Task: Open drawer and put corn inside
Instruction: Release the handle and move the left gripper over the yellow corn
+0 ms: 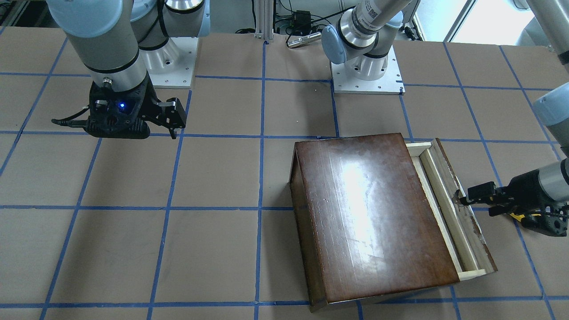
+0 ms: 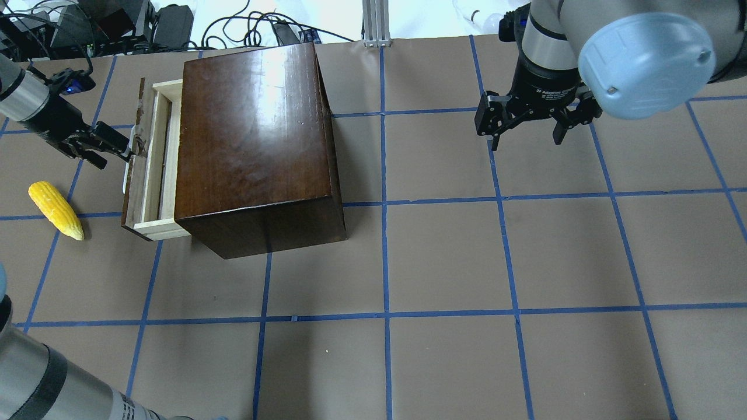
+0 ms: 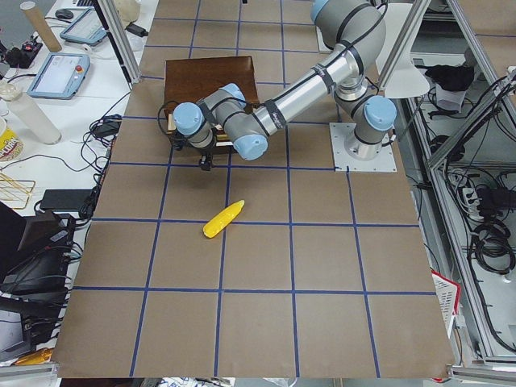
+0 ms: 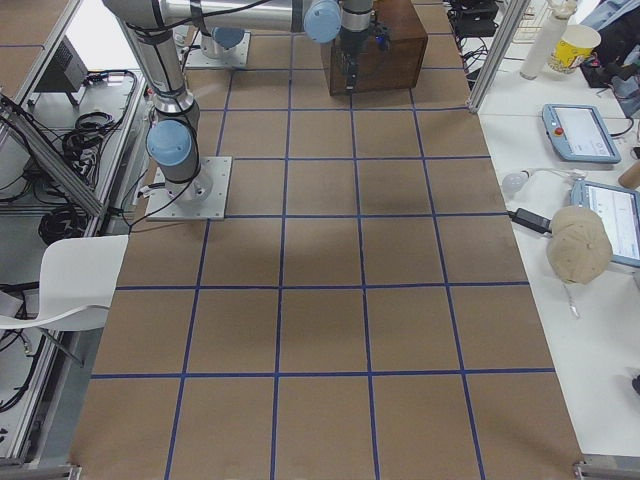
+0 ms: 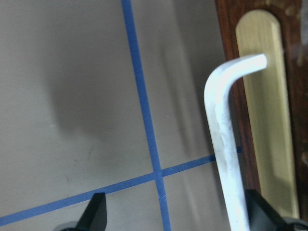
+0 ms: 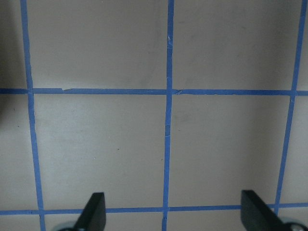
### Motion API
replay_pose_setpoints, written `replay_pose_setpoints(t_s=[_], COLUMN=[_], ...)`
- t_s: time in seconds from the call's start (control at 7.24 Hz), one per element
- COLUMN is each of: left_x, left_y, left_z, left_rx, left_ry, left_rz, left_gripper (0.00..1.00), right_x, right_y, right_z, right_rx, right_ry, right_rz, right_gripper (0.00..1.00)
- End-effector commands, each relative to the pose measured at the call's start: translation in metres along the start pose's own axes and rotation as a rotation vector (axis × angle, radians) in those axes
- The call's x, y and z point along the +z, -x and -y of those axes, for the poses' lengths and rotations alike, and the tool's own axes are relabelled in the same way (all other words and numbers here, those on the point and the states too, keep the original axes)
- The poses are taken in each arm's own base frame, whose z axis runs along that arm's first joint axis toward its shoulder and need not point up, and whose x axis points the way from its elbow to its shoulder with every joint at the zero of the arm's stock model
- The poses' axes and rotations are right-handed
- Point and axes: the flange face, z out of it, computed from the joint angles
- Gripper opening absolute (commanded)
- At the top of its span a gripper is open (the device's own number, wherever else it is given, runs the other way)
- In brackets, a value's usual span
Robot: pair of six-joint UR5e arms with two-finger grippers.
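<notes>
Overhead and front cameras face each other, both looking down on the drawer point(image 2: 155, 158).

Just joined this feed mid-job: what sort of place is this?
Most likely a robotics lab: a table taped into a blue grid, control tablets beside it, and loose cables along its far edge.

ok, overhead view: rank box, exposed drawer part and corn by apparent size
1. box
2. drawer, exposed part only
3. corn
No close calls here.

Table point(image 2: 443, 256) carries box point(image 2: 257, 134) and corn point(image 2: 55, 210) (not touching).
</notes>
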Motion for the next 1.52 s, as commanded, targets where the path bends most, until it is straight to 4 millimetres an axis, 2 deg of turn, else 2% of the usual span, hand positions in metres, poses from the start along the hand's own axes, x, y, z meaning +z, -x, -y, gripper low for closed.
replay_pose_setpoints(t_s=[0.0,0.14,0.28,0.69,0.83,0.97,1.24,1.38], left_x=[-0.005,-0.005,-0.005,-0.018,-0.029,-0.036,-0.056,-0.057], left_y=[0.022,0.037,0.040,0.040,0.034,0.039,0.064,0.092], left_z=[-0.006,-0.012,-0.013,-0.014,-0.017,-0.022,-0.035,-0.051], left_rx=[0.035,0.050,0.056,0.055,0.046,0.032,-0.095,-0.153], left_ry=[0.025,0.022,0.027,0.027,0.024,0.019,0.041,0.042], left_rz=[0.023,0.021,0.030,0.054,0.064,0.070,0.146,0.153], left_gripper=[1.00,1.00,1.00,1.00,1.00,1.00,1.00,1.00], right_x=[0.000,0.000,0.000,-0.001,0.000,0.000,0.000,0.000], right_y=[0.000,0.000,0.000,0.000,0.000,0.000,0.000,0.000], right_z=[0.000,0.000,0.000,0.000,0.000,0.000,0.000,0.000], right_rx=[0.000,0.000,0.000,0.000,0.000,0.000,0.000,0.000], right_ry=[0.000,0.002,0.002,-0.001,0.000,0.002,0.000,0.002], right_rz=[0.000,0.000,0.000,0.000,0.000,0.000,0.000,0.000], right_gripper=[1.00,1.00,1.00,1.00,1.00,1.00,1.00,1.00])
